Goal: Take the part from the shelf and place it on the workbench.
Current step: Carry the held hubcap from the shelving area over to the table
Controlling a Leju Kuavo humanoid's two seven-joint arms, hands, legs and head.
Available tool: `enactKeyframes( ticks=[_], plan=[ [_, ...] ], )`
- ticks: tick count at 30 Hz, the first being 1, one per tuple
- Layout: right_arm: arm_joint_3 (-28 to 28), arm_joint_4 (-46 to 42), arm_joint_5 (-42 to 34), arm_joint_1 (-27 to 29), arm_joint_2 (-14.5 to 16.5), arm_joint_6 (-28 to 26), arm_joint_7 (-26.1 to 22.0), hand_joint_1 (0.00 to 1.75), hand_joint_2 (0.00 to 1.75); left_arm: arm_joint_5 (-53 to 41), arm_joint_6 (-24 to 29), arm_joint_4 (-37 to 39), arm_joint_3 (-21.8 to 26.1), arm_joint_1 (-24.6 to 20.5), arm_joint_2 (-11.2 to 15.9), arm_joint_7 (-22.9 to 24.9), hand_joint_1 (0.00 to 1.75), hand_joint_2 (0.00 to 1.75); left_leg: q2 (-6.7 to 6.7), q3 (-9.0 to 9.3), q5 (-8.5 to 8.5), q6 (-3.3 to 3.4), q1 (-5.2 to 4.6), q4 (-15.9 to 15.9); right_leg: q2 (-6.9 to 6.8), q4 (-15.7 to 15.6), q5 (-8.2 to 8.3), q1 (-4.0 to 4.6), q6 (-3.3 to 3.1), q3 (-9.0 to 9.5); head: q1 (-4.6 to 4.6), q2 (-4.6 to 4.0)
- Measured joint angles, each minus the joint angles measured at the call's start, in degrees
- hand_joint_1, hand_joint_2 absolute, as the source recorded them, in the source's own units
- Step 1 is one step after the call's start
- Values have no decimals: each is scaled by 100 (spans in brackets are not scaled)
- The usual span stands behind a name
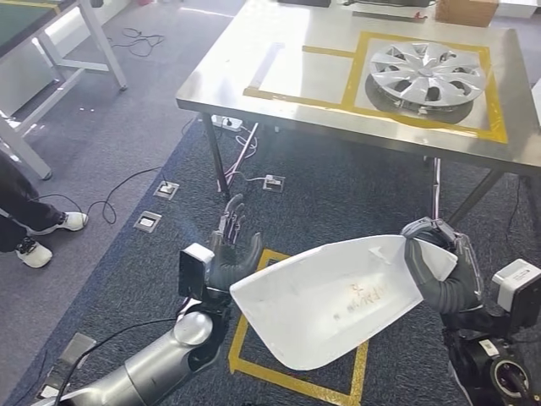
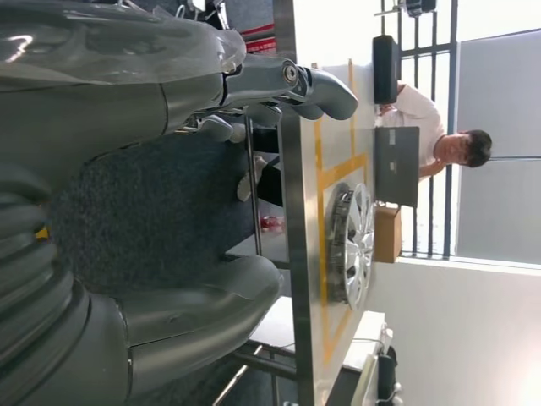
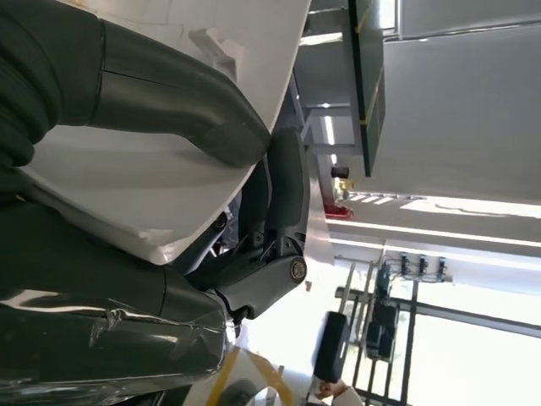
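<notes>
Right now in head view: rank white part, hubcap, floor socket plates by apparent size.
1. white part, held by the right hand; nearer the camera, so true size against the hubcap is unsure.
2. hubcap.
3. floor socket plates, alike.

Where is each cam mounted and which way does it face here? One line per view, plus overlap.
Head view: high on the body, looking forward and down at the steel workbench with the silver hubcap; both silver arms show, right robot hand gripping the white curved panel, left robot hand at its other end.
Left wrist view: behind the left robot hand, facing the workbench, turned sideways.
Right wrist view: behind the right robot hand, close on the panel.
Shared: head and left wrist both show workbench and hubcap.
</notes>
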Motion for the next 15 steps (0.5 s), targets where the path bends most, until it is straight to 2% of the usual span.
enactKeyframes(
  ticks=[1,2,5,6,7,9,10,11,12,14,15],
  plan=[
    [-1,2,0,-5,1,2,2,175,175,-5,-3,-1,-1,-1,-1,4,0,175,5,64,121,48,-12,-202,3,-2,-48,7,34,23,3,0],
    [0,4,0,-8,1,3,2,175,175,-11,-8,-1,-1,-2,-1,8,0,175,6,89,144,100,-24,-284,7,13,-76,16,70,41,5,0],
    [1,8,0,-27,1,5,-1,175,175,-27,-21,-1,-2,-8,-9,4,0,175,-6,214,109,226,-21,-311,-1,128,-179,3,160,63,11,0],
    [3,9,0,-49,1,4,-1,175,175,-28,-23,-2,-2,-15,-13,-1,0,175,-7,270,85,257,-16,-317,-6,326,-264,-5,182,-23,24,0],
    [7,9,0,-70,2,4,-2,175,175,-29,-25,-2,-2,-18,-18,-6,0,175,-8,317,56,280,-12,-322,-12,656,-381,-13,203,-195,36,0],
    [16,19,0,-95,4,2,4,175,175,-30,-31,-2,-2,-12,-24,-11,0,175,-9,397,-20,307,-16,-321,-15,1467,-668,-17,234,-658,57,0],
    [20,29,0,-94,5,-1,8,175,175,-30,-33,-2,-2,-1,-26,-10,0,175,-13,445,-63,308,-17,-321,-15,1718,-754,-18,243,-848,58,0],
    [21,41,0,-93,5,-4,13,175,175,-30,-35,-2,-2,10,-27,-10,0,175,-19,504,-109,308,-19,-321,-15,1767,-740,-18,240,-947,61,0],
    [21,51,0,-95,5,-8,15,175,175,-29,-35,-2,-2,17,-29,-9,0,175,-25,574,-159,304,-21,-321,-15,1601,-601,-17,228,-945,64,0],
    [22,58,0,-102,5,-12,16,175,175,-29,-35,-2,-2,21,-34,-9,0,175,-32,722,-265,288,-29,-326,-17,826,-25,-8,167,-742,69,0],
    [25,61,0,-108,5,-13,17,175,175,-29,-36,-2,-2,21,-38,-8,0,175,-37,781,-313,270,-37,-326,-23,462,168,10,133,-639,72,0]
  ],
)
